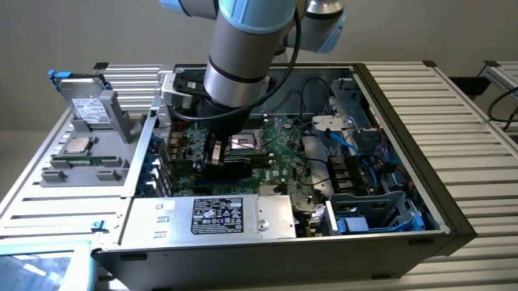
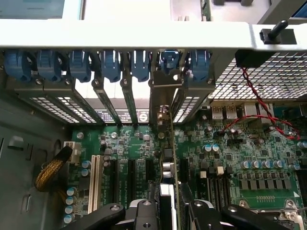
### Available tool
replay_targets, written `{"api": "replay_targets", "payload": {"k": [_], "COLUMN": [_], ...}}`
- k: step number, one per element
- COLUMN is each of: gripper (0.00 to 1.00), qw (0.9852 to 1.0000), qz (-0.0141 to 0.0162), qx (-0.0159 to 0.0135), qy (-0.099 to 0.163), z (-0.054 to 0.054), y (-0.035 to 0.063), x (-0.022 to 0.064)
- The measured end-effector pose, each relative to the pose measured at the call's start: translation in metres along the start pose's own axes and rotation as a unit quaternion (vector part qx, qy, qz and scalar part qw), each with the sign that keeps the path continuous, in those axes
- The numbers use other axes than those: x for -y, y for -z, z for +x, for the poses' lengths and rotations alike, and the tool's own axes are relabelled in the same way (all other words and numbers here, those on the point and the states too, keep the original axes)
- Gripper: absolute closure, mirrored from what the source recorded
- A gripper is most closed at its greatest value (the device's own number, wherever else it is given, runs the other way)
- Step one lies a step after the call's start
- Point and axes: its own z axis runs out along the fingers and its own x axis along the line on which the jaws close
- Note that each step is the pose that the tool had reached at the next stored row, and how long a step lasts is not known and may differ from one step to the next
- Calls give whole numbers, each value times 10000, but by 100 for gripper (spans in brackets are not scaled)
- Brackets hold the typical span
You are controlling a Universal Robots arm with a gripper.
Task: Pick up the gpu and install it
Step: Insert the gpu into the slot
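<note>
1. One gpu (image 2: pixel 169 158), seen edge-on, upright over the motherboard (image 2: pixel 249 143), its metal bracket (image 2: pixel 163 96) against the rear slot openings; the end effector (image 2: pixel 168 211) is clamped on the card's near end.
2. One open computer case (image 1: pixel 404 79) on the slatted surface (image 1: pixel 477 109).
3. Risk, judged: card edge slightly off the expansion slot (image 2: pixel 149 172); pressing could bend contacts or jam the bracket.
4. Risk: tilt within the grip, seating one end only.

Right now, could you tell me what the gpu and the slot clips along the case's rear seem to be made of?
gpu: seen edge-on, thin green circuit board, apparently fibreglass, with a dull grey metal bracket. Slot clips: glossy blue, probably moulded plastic.
</note>
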Motion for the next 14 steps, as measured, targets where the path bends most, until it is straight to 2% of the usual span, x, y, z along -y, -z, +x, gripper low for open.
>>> {"api": "replay_targets", "payload": {"k": [3,7,14], "gripper": [72,72,72], "qw": [10000,10000,10000], "qz": [-10,-55,-63], "qx": [0,1,0], "qy": [0,-2,-4], "z": [2,5,19], "y": [-1,-5,-36], "x": [1,2,9]}}
